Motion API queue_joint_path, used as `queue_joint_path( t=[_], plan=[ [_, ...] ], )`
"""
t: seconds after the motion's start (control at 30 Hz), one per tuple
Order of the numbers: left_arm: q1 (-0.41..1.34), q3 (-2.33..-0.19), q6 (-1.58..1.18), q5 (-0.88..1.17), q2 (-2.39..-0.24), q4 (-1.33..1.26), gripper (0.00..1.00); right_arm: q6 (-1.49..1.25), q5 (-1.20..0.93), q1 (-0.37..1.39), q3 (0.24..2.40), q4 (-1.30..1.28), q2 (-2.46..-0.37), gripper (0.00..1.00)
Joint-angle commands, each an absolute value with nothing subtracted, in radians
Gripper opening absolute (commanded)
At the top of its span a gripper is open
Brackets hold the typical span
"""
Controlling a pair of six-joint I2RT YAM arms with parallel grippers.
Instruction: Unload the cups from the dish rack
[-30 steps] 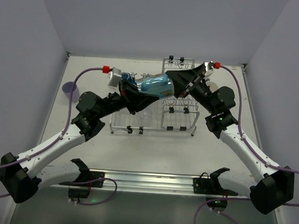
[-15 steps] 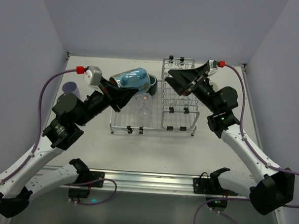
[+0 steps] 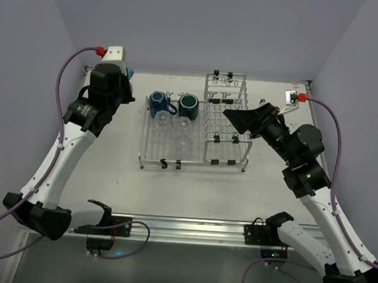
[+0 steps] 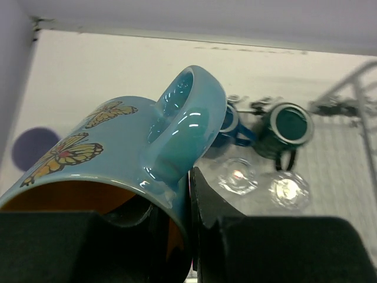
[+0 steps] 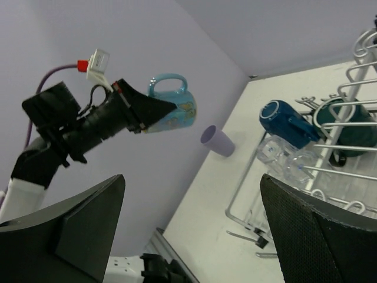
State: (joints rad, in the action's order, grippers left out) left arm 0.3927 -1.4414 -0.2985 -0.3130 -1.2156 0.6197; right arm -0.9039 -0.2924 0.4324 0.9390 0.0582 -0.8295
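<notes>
Left gripper (image 4: 189, 227) swung light-blue mug (image 4: 118, 147) off rack (image 3: 206, 126), far left

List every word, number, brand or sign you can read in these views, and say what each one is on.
No text can be read in any view.
The mug held by the left tool carries butterfly pictures only, no words.
The rack shows no label.
The white block on the left arm's cable looks blank.
</notes>
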Motion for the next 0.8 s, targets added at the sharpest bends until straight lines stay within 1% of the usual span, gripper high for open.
queue_joint_path(
  t=[0.0, 0.03, 0.13, 0.37, 0.6, 0.77],
  plan=[
    [0.282, -1.535, -0.250, -0.279, -1.288, 0.594, 0.00, -0.735, -0.255, 0.430, 0.959, -0.087, -0.784, 0.99],
    [0.253, -1.548, -0.249, -0.273, -1.345, 0.600, 0.00, -0.720, -0.265, 0.431, 0.948, -0.084, -0.769, 0.99],
    [0.210, -1.555, -0.255, -0.253, -1.414, 0.597, 0.00, -0.697, -0.273, 0.431, 0.920, -0.097, -0.712, 0.99],
    [0.201, -1.560, -0.265, -0.256, -1.589, 0.578, 0.00, -0.631, -0.308, 0.433, 0.946, -0.184, -0.661, 0.99],
    [0.187, -1.514, -0.273, -0.276, -1.701, 0.549, 0.00, -0.600, -0.380, 0.433, 0.939, -0.201, -0.655, 0.99],
    [0.161, -1.438, -0.275, -0.238, -1.749, 0.508, 0.00, -0.595, -0.373, 0.434, 0.930, -0.202, -0.647, 0.99]
  ],
)
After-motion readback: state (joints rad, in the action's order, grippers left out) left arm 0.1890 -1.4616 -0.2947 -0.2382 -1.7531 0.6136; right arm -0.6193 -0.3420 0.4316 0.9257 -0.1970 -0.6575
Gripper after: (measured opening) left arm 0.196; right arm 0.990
